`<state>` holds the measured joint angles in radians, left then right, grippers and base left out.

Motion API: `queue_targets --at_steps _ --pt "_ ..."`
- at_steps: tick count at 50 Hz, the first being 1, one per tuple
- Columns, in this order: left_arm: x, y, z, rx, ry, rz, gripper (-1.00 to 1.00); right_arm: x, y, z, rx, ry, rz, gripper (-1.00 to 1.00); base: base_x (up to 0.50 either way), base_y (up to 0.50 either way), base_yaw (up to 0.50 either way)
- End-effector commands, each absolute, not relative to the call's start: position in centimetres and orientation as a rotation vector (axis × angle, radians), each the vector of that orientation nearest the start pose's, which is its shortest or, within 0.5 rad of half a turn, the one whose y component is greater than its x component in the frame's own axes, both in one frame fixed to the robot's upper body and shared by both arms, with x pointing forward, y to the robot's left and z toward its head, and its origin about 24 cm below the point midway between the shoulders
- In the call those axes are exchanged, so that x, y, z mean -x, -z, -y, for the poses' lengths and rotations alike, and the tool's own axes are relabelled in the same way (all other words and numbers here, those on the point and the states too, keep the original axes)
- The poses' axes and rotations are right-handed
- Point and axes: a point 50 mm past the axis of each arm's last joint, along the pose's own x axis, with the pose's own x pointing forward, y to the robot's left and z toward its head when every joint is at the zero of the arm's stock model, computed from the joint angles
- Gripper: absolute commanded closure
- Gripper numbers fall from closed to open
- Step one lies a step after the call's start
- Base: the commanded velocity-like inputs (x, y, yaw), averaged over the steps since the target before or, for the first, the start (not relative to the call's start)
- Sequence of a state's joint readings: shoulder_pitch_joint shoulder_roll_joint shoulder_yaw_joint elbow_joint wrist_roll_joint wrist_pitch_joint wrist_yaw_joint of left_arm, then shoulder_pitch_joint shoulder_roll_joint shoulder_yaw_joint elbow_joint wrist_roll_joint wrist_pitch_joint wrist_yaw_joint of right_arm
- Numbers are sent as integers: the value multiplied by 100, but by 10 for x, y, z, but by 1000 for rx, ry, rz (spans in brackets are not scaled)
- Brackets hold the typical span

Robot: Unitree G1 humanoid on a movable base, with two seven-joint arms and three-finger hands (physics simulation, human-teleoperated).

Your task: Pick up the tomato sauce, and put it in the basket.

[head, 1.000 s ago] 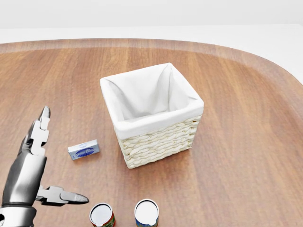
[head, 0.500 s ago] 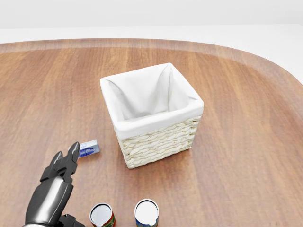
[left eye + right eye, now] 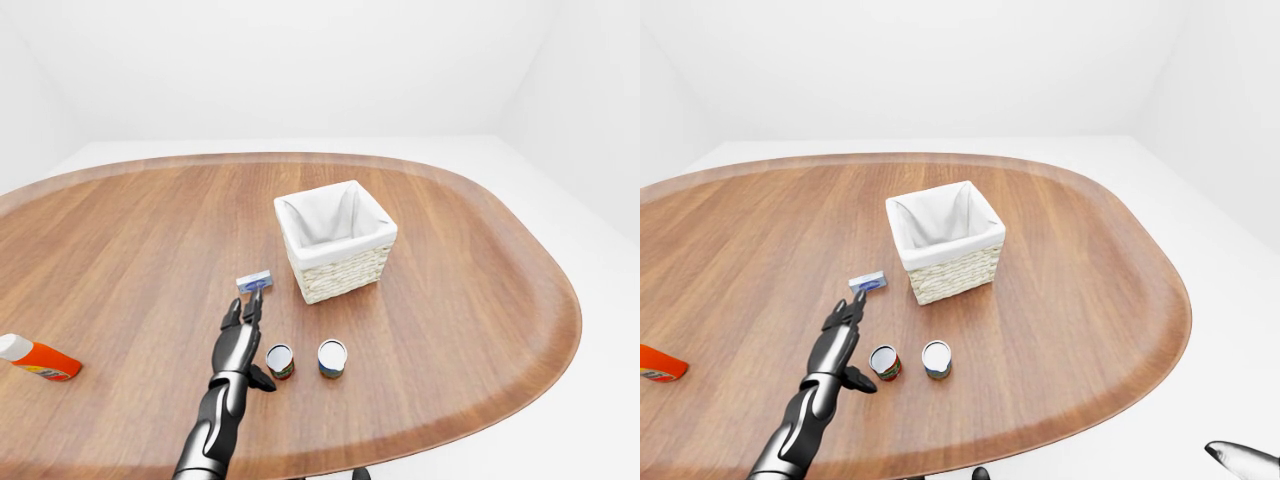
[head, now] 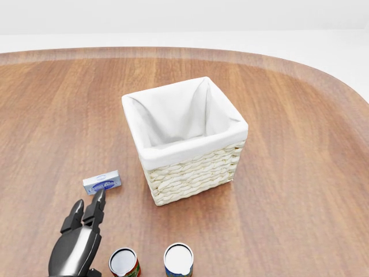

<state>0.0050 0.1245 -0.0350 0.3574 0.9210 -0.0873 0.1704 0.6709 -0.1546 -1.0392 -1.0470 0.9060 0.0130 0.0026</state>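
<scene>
The tomato sauce can [image 3: 280, 361], red and green with a silver lid, stands upright on the wooden table [image 3: 120, 250] near its lower edge. My left hand [image 3: 257, 347] lies just left of it, open. Its fingers [image 4: 86, 216] point up the view and its thumb reaches toward the can's base, with nothing gripped. The wicker basket [image 4: 193, 173] with a white cloth lining sits above and right of the can, and is empty. Only a tip of my right hand [image 3: 1240, 458] shows, at the bottom right corner of the right-eye view, off the table.
A second can [image 3: 332, 358] with a blue label stands right beside the tomato sauce. A small blue-and-white box [image 4: 102, 182] lies just beyond my left fingertips. An orange bottle with a white cap [image 3: 35, 358] lies at the table's far left.
My left hand has swung right and down in the head view, from the left edge to beside the red can. The cans, box and basket have not moved.
</scene>
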Motion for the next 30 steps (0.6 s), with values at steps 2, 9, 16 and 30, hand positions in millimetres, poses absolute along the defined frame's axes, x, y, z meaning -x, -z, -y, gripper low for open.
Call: queue_targets --at_steps 2,9,16,30 --pt "-237 40 -167 -1067 44 -166 -100 -50 -229 277 120 468 629 -100 0 0 0" --pt "-232 41 -162 -1089 54 -149 -100 -51 -228 277 120 468 628 -100 0 0 0" --pt "-229 44 -159 -1102 66 -148 -100 -50 -228 277 120 469 629 -100 0 0 0" --pt "-220 44 -150 -1095 91 -134 -100 -50 -227 277 120 469 628 -100 0 0 0"
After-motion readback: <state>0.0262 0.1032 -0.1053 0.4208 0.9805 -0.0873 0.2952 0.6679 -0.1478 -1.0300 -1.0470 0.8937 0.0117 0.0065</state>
